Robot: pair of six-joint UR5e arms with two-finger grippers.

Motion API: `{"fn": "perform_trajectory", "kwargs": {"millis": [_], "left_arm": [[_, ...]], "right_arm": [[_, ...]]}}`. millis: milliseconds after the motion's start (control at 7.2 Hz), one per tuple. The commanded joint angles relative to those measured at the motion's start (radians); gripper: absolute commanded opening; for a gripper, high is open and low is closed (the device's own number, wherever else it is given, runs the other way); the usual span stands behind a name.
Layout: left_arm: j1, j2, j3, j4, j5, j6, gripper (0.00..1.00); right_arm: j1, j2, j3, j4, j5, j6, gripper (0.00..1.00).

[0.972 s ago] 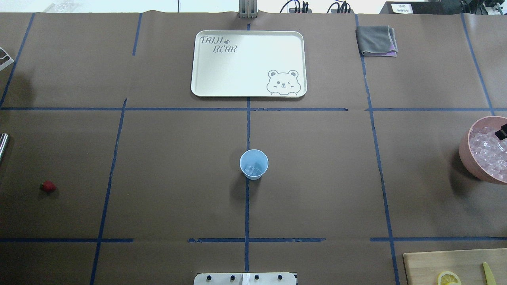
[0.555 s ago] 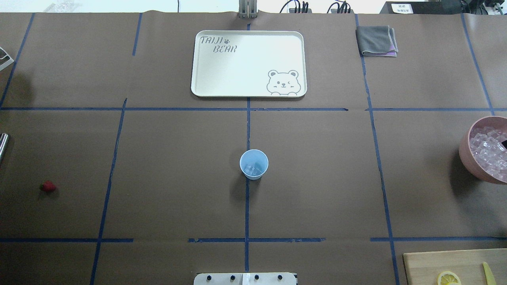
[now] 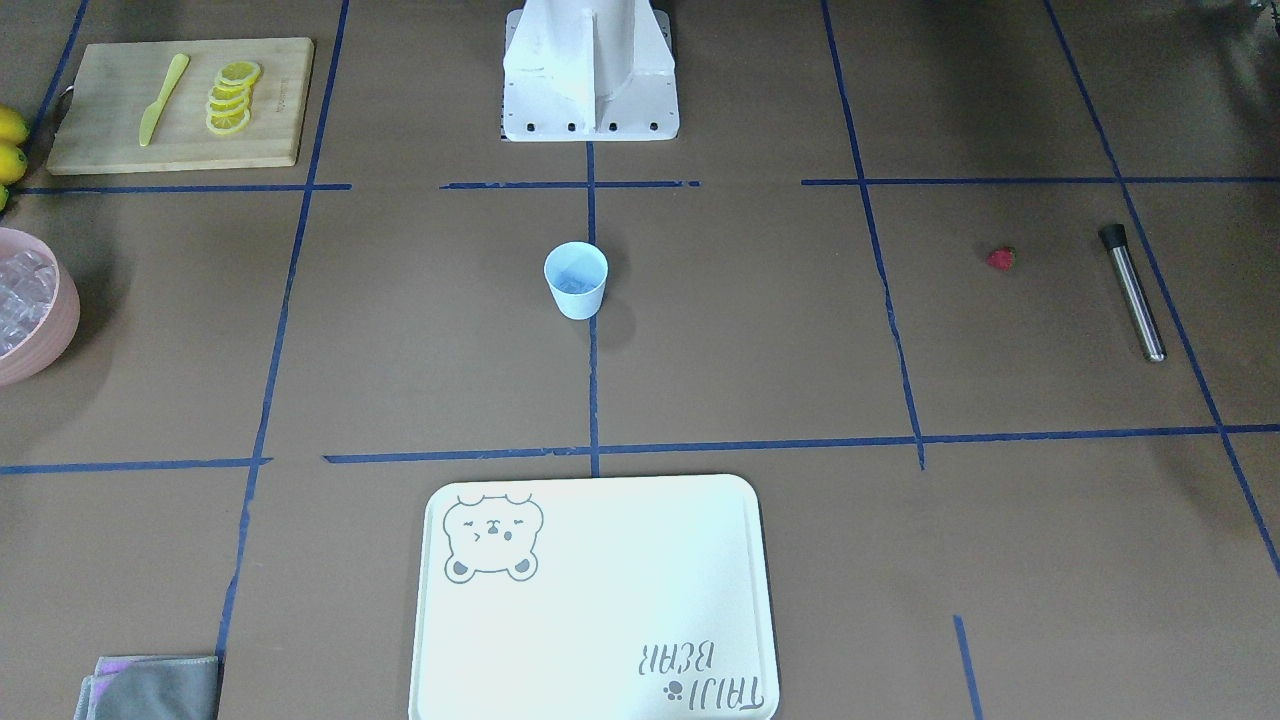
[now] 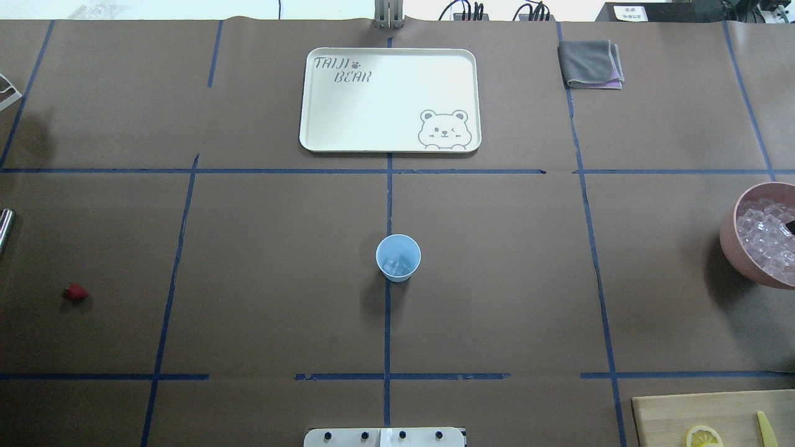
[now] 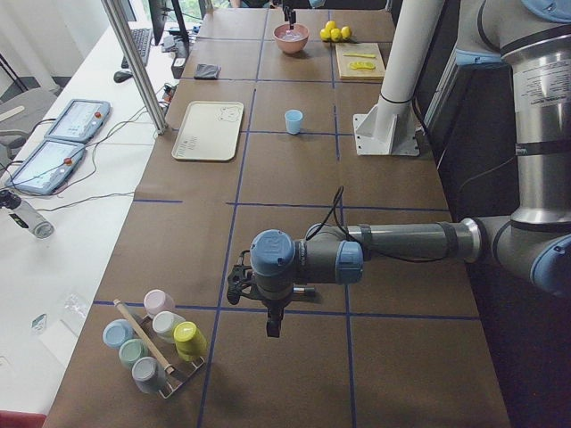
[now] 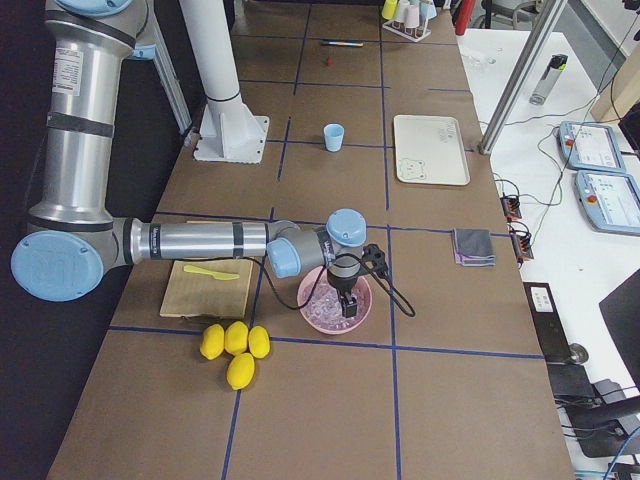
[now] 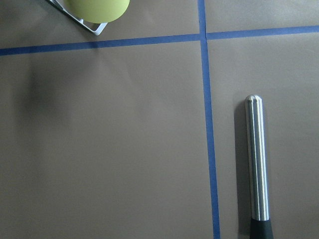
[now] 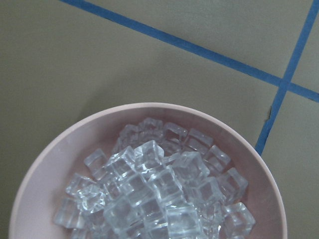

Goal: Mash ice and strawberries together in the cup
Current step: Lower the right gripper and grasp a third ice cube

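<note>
The light blue cup (image 4: 398, 257) stands upright at the table's middle with a few ice cubes (image 4: 397, 267) in its bottom; it also shows in the front view (image 3: 576, 280). The red strawberry (image 4: 75, 292) lies alone on the table at the far left. The pink bowl (image 4: 728, 239) heaped with ice cubes (image 8: 159, 189) sits at the right edge. My right gripper (image 6: 347, 300) hangs over that bowl; only a dark tip of it (image 4: 790, 228) shows overhead, so I cannot tell its state. My left gripper (image 5: 272, 325) points down over the table's left part; I cannot tell its state.
A steel muddler (image 7: 256, 159) with a black end lies under the left wrist, beside the strawberry (image 3: 1001, 259). A white bear tray (image 4: 390, 99) and grey cloth (image 4: 590, 63) are at the back. A cutting board (image 3: 100, 130) with lemon slices, whole lemons (image 6: 235, 345) and a cup rack (image 5: 152, 343) stand at the ends.
The dark tip of my right gripper over the pink bowl has slid toward the view's right edge and shows less. The cup and strawberry have not moved.
</note>
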Motion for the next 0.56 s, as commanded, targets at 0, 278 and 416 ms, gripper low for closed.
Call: {"fn": "perform_trajectory", "kwargs": {"millis": [0,278,416], "left_arm": [[0.000,0.000,0.000,-0.001,0.000,0.000,1.00],[0.000,0.000,0.000,-0.001,0.000,0.000,1.00],[0.000,0.000,0.000,-0.001,0.000,0.000,1.00]], "right_arm": [[-0.036,0.004,-0.012,0.088,0.000,0.097,0.97],[-0.045,-0.007,-0.014,0.110,-0.012,0.099,0.95],[-0.051,-0.010,-0.018,0.108,-0.030,0.096,0.94]]}}
